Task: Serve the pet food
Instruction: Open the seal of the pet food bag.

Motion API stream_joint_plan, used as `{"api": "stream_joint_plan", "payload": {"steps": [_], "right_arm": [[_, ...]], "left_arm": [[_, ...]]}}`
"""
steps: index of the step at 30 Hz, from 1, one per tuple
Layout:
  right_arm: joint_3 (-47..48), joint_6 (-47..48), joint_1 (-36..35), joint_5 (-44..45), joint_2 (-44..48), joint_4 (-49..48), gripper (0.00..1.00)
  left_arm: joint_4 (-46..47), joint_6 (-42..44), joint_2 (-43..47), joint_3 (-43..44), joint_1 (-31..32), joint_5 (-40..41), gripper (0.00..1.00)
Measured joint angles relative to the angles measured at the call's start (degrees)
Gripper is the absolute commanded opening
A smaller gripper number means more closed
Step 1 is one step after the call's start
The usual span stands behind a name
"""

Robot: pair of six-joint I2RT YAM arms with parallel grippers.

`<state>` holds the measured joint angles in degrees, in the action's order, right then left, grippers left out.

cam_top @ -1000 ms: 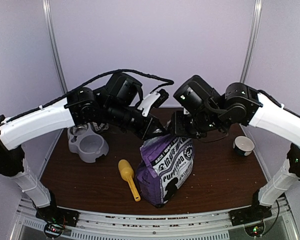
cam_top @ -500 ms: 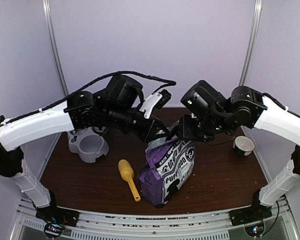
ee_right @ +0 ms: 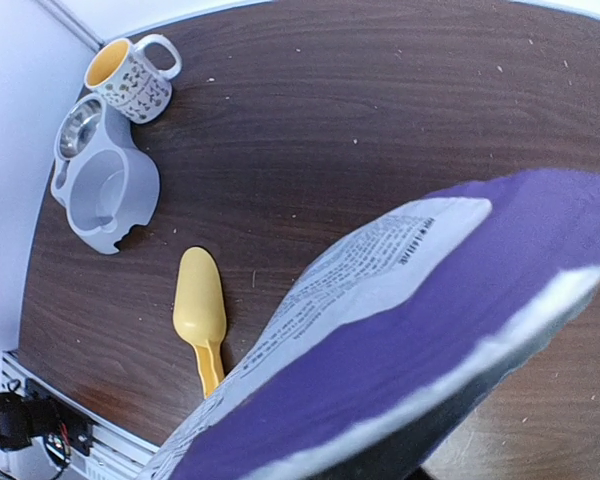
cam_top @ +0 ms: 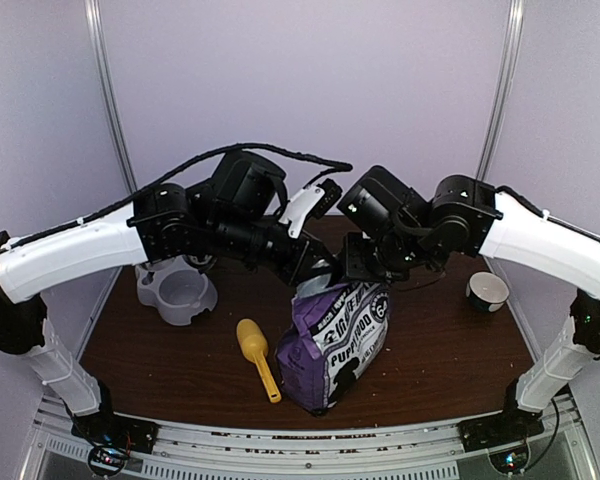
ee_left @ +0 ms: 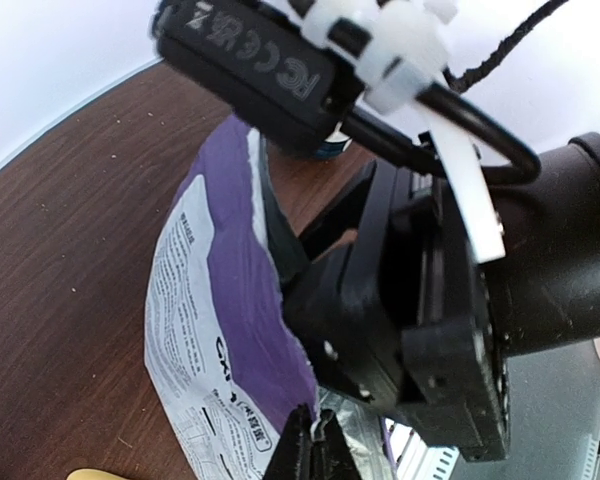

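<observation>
The purple-and-white pet food bag (cam_top: 335, 335) stands upright at the table's middle front. Its kibble is hidden inside. My left gripper (cam_top: 318, 268) is shut on the torn top edge of the bag (ee_left: 220, 300); in the left wrist view the fingers (ee_left: 302, 452) pinch the silver foil lip. My right gripper (cam_top: 353, 266) is at the same top edge from the right, its fingers apart. In the right wrist view its fingers are hidden behind the bag (ee_right: 460, 330), which fills the lower right.
A yellow scoop (cam_top: 258, 355) lies left of the bag, also in the right wrist view (ee_right: 202, 315). A grey double bowl (cam_top: 175, 290) sits at the left, with a patterned mug (ee_right: 130, 72) behind it. A white cup (cam_top: 488, 290) stands at the right.
My right gripper pulled the bag's top to the right, then came back left toward my left gripper. The bag's top stretched and settled again. The left gripper kept its hold.
</observation>
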<state>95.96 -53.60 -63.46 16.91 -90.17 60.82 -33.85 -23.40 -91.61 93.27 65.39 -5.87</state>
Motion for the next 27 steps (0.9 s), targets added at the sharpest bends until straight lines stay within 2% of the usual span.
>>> {"api": "stream_joint_plan", "payload": {"steps": [2, 9, 17, 20, 27], "right_arm": [[-0.2, 0.0, 0.0, 0.1, 0.0, -0.8, 0.00], [-0.3, -0.3, 0.1, -0.1, 0.4, -0.2, 0.00], [1.1, 2.9, 1.6, -5.3, 5.9, 3.3, 0.00], [1.5, 4.3, 3.5, -7.3, 7.6, 3.5, 0.00], [2.3, 7.1, 5.8, -8.6, 7.7, 3.5, 0.00]], "left_arm": [[0.1, 0.2, 0.3, -0.3, 0.2, 1.1, 0.00], [-3.0, 2.2, 0.9, 1.0, 1.6, 12.5, 0.00], [-10.2, 5.7, -2.6, 8.1, -0.1, 24.8, 0.00], [-9.7, 7.7, -2.9, 9.4, -1.2, 25.2, 0.00], [-6.1, 12.5, -5.5, 11.6, -3.8, 18.8, 0.00]]}}
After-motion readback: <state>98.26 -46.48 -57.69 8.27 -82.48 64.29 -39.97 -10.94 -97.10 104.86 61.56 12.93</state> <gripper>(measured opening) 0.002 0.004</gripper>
